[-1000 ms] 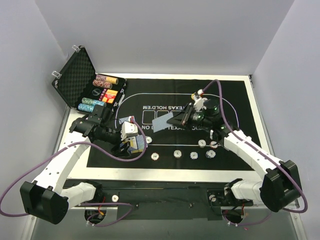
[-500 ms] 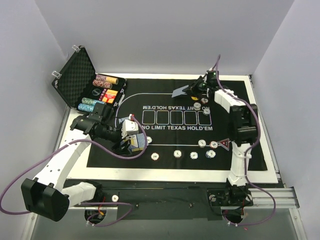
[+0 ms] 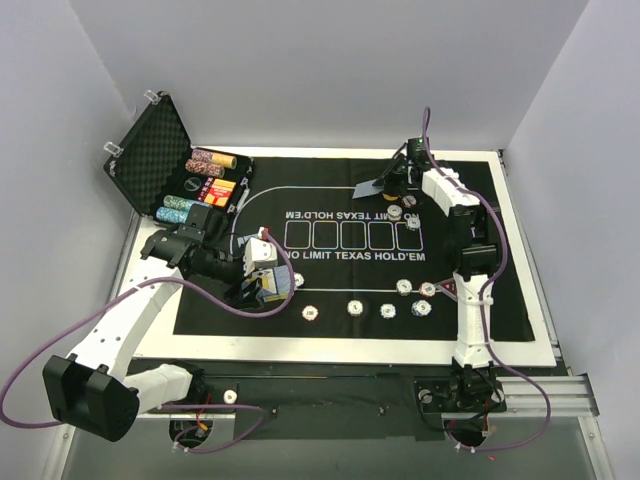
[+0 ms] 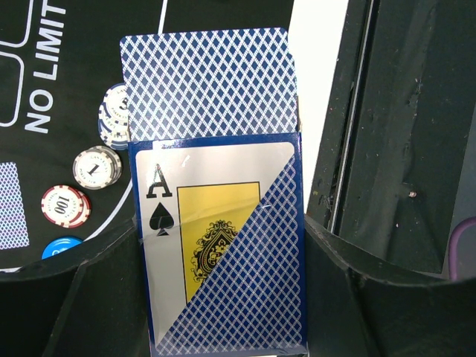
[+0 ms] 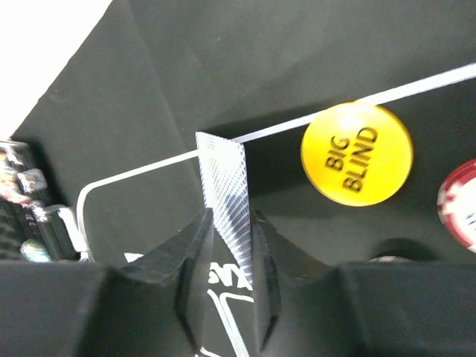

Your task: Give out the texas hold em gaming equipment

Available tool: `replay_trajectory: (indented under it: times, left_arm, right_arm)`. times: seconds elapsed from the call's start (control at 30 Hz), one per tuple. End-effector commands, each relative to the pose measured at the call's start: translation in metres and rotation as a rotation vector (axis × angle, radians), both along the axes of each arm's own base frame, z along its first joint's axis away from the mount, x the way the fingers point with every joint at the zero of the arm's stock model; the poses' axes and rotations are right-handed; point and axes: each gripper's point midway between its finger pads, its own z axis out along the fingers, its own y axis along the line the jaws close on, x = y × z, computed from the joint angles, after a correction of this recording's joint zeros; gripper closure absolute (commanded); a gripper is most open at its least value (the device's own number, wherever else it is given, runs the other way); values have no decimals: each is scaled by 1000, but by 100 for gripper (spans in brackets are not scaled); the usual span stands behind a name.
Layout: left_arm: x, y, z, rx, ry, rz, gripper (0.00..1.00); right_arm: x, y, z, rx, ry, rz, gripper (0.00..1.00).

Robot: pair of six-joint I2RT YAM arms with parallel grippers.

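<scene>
A blue-backed playing card [image 5: 223, 178] stands edge-on between my right gripper's [image 5: 229, 223] jaws, which sit close on either side of it. That gripper [image 3: 397, 178] hangs over the far right of the mat, the card [image 3: 368, 187] tilted just above the felt beside the yellow BIG BLIND button [image 5: 357, 153]. My left gripper [image 4: 223, 297] is shut on the card box [image 4: 223, 245], from which blue-backed cards [image 4: 208, 82] stick out. It hovers over the mat's near left [image 3: 262, 285]. Speckled chips [image 3: 354, 307] lie in a row along the near line.
The black foam-lined case [image 3: 150, 150] stands open at the back left with rolls of chips [image 3: 200, 185] in it. A red triangular marker [image 3: 448, 289] lies by the right arm. Chips [image 4: 97, 166], a blue button [image 4: 63, 245] and one card [image 4: 9, 204] lie below the box.
My right arm has swung from the mat's middle to its far right edge, carrying the card, and has lowered it toward the felt. The left arm has kept still.
</scene>
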Motion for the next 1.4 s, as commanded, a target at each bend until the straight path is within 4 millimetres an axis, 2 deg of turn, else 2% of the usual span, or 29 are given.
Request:
replay_trajectory:
  times: [0.0, 0.03, 0.1, 0.17, 0.3, 0.4, 0.43, 0.47, 0.5, 0.53, 0.57, 0.6, 0.63, 0.67, 0.7, 0.73, 0.8, 0.83, 0.87, 0.9, 0.93, 0.97, 1.07, 1.13, 1.2, 1.37]
  left_arm:
    - [7, -10, 22, -69, -58, -23, 100]
    - [7, -9, 22, -68, -57, -21, 100]
    - [7, -9, 22, -69, -58, -19, 100]
    - [6, -9, 22, -69, -60, -18, 100]
    - [5, -8, 22, -68, -65, -16, 100]
    - [4, -7, 22, -66, -69, -15, 100]
    - [4, -7, 22, -66, -68, -15, 100]
    - [4, -7, 21, -63, -67, -12, 100]
    - [4, -7, 21, -62, -71, -14, 100]
    - [4, -6, 21, -62, -73, -15, 100]
    - [4, -6, 21, -61, -75, -14, 100]
    - [4, -6, 20, -62, -70, -13, 100]
    - [3, -6, 19, -60, -72, -14, 100]
    - [4, -6, 19, -60, -73, -12, 100]
    - [4, -6, 19, -59, -72, -10, 100]
    - [4, -6, 19, -58, -71, -8, 100]
    - [3, -6, 20, -61, -73, -10, 100]
    - [3, -6, 19, -61, -72, -10, 100]
    - [3, -6, 19, -60, -74, -9, 100]
    - [3, -6, 19, -61, -75, -9, 100]
    - [3, -6, 19, -59, -74, -10, 100]
    - [3, -5, 19, -60, -76, -7, 100]
    - [3, -5, 20, -60, -75, -6, 100]
    - [2, -5, 19, -59, -73, -7, 100]
    - [1, -5, 19, -59, -73, -7, 100]
    - [0, -5, 18, -62, -65, -7, 100]
  right_arm:
    - [-3, -20, -8, -100, 52, -9, 67]
    - [-5, -21, -8, -108, 64, -8, 56]
    - [-9, -25, -5, -132, 69, -6, 46]
    - [-15, -29, 4, -152, 71, -8, 41]
    - [-33, -43, 38, -232, 61, -26, 37]
    - [-57, -49, 68, -255, 26, -31, 37]
    - [-60, -43, 96, -249, -44, -28, 37]
    - [-70, -42, 96, -246, -41, -21, 37]
    - [-76, -32, 120, -221, -97, -1, 37]
    - [-85, -26, 120, -214, -92, 17, 37]
    - [-94, -14, 141, -193, -142, 48, 37]
    - [-105, -6, 139, -187, -136, 78, 37]
    - [-118, 11, 156, -155, -174, 129, 37]
    - [-130, 22, 155, -136, -168, 164, 36]
    - [-146, 44, 173, -83, -208, 227, 36]
    - [-160, 59, 170, -53, -204, 274, 35]
    - [-201, 94, 179, 84, -206, 384, 32]
    - [-217, 101, 180, 123, -231, 409, 32]
    - [-235, 116, 180, 172, -218, 446, 29]
    - [-248, 120, 178, 205, -242, 460, 28]
    - [-267, 135, 178, 237, -232, 496, 27]
    - [-278, 139, 180, 251, -262, 518, 26]
    - [-324, 169, 176, 246, -258, 630, 24]
    - [-344, 183, 175, 251, -256, 680, 24]
    - [-354, 195, 171, 258, -243, 703, 24]
    - [-361, 215, 170, 296, -238, 728, 24]
